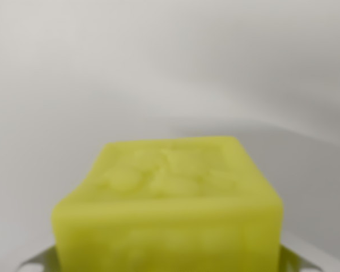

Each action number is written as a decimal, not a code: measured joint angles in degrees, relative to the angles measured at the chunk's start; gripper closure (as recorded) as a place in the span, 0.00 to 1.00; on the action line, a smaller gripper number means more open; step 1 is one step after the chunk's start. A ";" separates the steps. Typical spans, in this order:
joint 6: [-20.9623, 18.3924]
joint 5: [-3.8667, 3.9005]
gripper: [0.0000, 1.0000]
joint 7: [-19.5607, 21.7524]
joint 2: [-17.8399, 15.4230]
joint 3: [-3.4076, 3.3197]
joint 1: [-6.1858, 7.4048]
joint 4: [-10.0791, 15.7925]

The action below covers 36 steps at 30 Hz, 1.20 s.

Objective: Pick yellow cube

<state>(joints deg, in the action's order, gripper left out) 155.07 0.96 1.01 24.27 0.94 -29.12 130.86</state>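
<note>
While the wrist view sits right down close, the yellow cube (170, 207) fills the lower middle of the frame, big and soft with blur, running from the centre down to six o'clock where the bottom edge cuts it off. Its top face tilts up toward us, with a raised, moulded pattern on it that is too blurred to read. The front face is a shade darker and drops straight out of the frame.

Down at seven o'clock a pale grey sliver (41, 260) peeks out from beside the cube's lower corner, and there's a matching one (309, 258) at five o'clock. They look like the fingers, one either side of the cube and hard up against it, but so little of them shows that I cannot tell whether they are pressing on it or merely flanking it.

Behind the cube, everything is a plain, pale grey surface (170, 68), with a faint curved shadow sweeping from nine o'clock across to three o'clock, darker toward the right side.
</note>
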 joint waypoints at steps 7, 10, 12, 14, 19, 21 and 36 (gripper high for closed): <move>-2.10 -0.16 1.00 -0.11 -2.49 0.00 0.03 0.42; -3.01 -0.22 1.00 -0.15 -3.55 0.00 0.04 0.55; -3.63 -0.26 1.00 -0.18 -4.23 0.00 0.04 0.62; -4.26 -0.29 1.00 -0.20 -4.94 0.00 0.05 0.68; -5.84 -0.37 1.00 -0.26 -6.62 0.00 0.06 0.79; -6.48 -0.40 1.00 -0.28 -7.26 0.00 0.07 0.82; -11.43 -0.59 1.00 -0.41 -12.02 0.00 0.09 0.64</move>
<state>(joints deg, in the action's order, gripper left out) 143.64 0.37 0.60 12.26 0.94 -29.03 131.49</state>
